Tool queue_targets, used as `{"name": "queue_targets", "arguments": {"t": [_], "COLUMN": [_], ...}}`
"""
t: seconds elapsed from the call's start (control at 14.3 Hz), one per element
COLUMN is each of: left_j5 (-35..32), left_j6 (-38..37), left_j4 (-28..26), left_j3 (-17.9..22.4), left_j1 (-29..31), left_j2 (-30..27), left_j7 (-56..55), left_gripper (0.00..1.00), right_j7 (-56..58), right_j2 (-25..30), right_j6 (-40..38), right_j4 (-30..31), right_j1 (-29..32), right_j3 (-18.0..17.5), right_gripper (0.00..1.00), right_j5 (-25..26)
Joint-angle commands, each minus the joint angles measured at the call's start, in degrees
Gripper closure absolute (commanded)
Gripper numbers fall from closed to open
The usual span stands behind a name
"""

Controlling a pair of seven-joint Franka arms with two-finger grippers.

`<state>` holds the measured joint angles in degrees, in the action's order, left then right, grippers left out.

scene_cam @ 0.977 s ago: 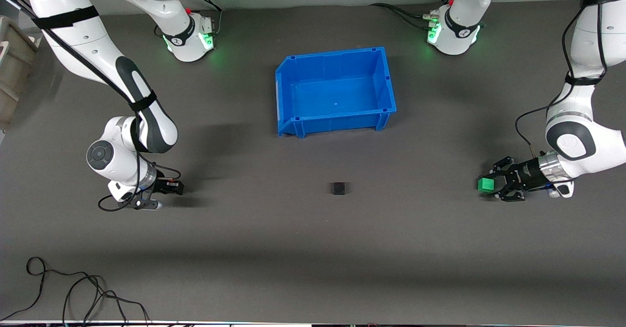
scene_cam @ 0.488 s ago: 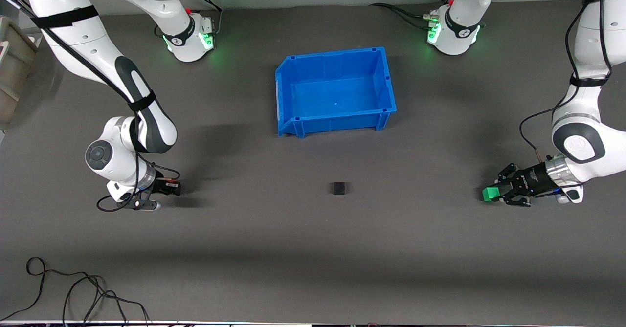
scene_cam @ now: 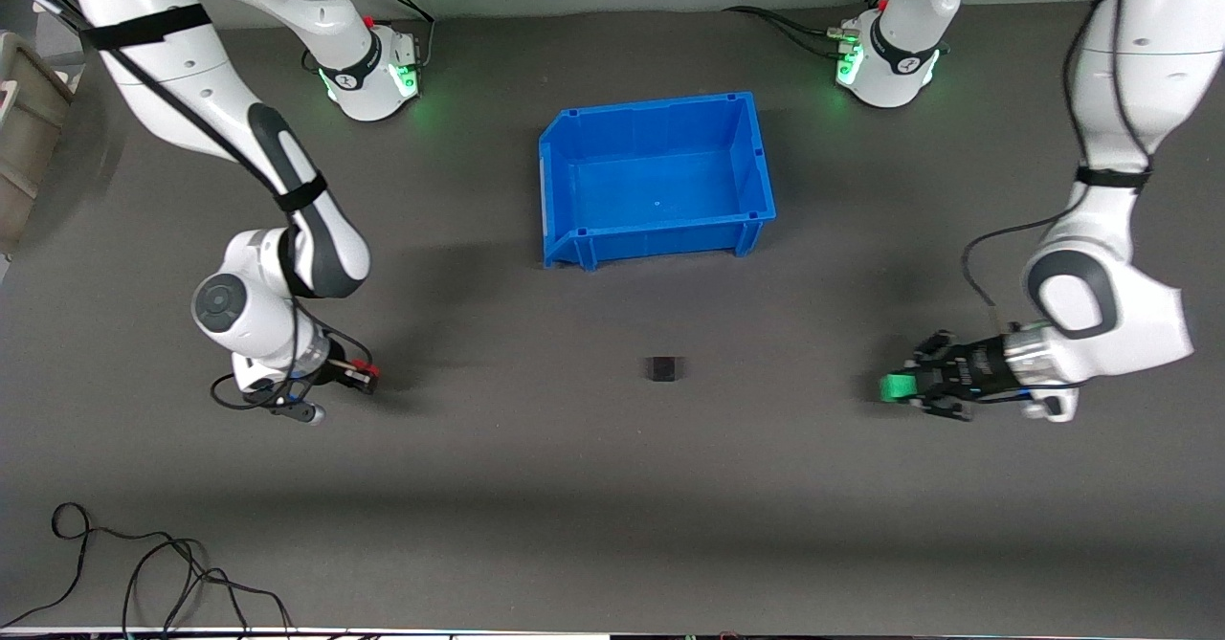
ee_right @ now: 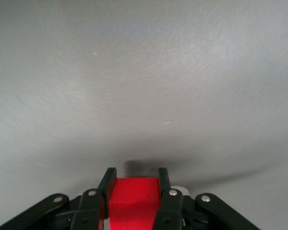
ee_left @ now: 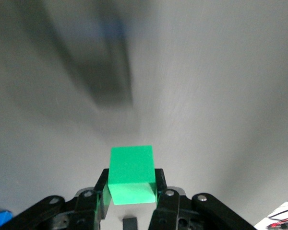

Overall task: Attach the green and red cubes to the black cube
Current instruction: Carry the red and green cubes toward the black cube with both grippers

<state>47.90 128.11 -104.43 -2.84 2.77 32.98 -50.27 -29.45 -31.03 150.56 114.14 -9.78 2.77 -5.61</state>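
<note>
Left claw (scene_cam: 904, 389) held the green cube (scene_cam: 895, 387) over the bench (scene_cam: 612, 487) at its own end; right claw (scene_cam: 368, 376) gripped the red cube (scene_cam: 361, 367) likewise; black cube (scene_cam: 662, 368) lay between them

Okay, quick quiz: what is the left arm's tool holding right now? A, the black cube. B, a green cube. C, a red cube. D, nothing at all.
B: the left wrist view shows the green cube clamped in the left tool, while the black cube sits alone on the table.
</note>
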Motion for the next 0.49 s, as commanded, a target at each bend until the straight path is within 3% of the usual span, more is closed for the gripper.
{"name": "queue_targets", "arguments": {"t": [0.0,0.21,0.42], "left_j5": [1.5,1.9,4.1], "left_j6": [3.2,9.4,14.1], "left_j4": [-0.3,-0.4,-0.5], "left_j3": [0.7,0.6,0.5], "left_j1": [-7.1,-13.8,-20.0], "left_j2": [-0.5,-0.1,0.9], "left_j7": [-7.3,-16.0,-17.8], "left_gripper": [0.86,0.86,0.88], "right_j7": [-24.1,-42.5,-63.0], "right_j2": [-1.5,-7.3,-16.4], "right_j6": [-1.2,-6.7,-17.6], "right_j4": [-4.3,-14.3,-31.8], "right_j1": [-5.1,-11.0,-16.1], "right_j3": [0.3,0.2,0.2], "right_gripper": [1.00,1.00,1.00], "right_j5": [-0.5,-0.5,-0.5]}}
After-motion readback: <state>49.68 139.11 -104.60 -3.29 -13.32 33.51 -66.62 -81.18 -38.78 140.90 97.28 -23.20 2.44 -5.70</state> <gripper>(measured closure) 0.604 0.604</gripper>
